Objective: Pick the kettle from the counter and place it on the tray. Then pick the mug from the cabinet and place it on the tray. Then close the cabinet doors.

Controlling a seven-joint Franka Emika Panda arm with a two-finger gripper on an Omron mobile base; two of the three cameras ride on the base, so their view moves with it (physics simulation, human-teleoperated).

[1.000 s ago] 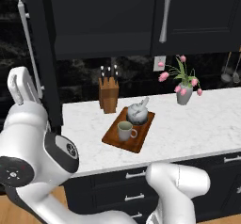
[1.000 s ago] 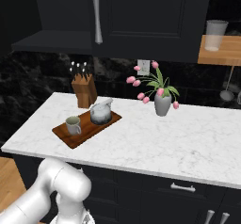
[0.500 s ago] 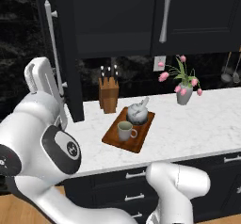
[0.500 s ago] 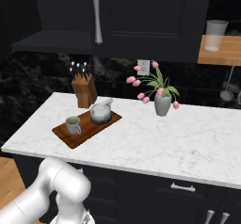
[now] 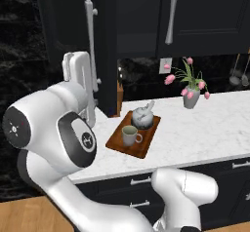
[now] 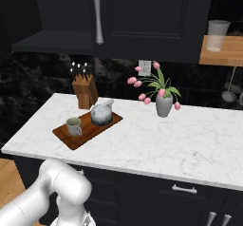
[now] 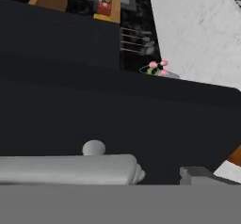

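The silver kettle (image 5: 143,117) (image 6: 101,114) and the pale mug (image 5: 129,135) (image 6: 73,126) both rest on the reddish-brown tray (image 5: 140,148) (image 6: 84,137) on the white marble counter (image 5: 205,128) (image 6: 180,139). The cabinet's left door (image 5: 105,41) stands partly swung in, its silver bar handle (image 5: 89,46) (image 7: 70,169) close to my hand. My gripper (image 5: 78,67) is open against the door's outer face beside that handle, holding nothing. The right door (image 5: 205,16) (image 6: 142,16) is shut. The dark shelf (image 6: 52,43) still shows in the open left half.
A grey vase of pink flowers (image 5: 191,97) (image 6: 163,104) stands right of the tray. A knife block (image 6: 85,93) sits at the back behind the tray. A wooden wall shelf with a glass (image 6: 218,35) hangs at the far right. Dark drawers (image 6: 185,189) run below the counter.
The left cabinet door has swung rightward toward shut, and my arm and hand have followed it. Kettle, mug and tray have not moved.
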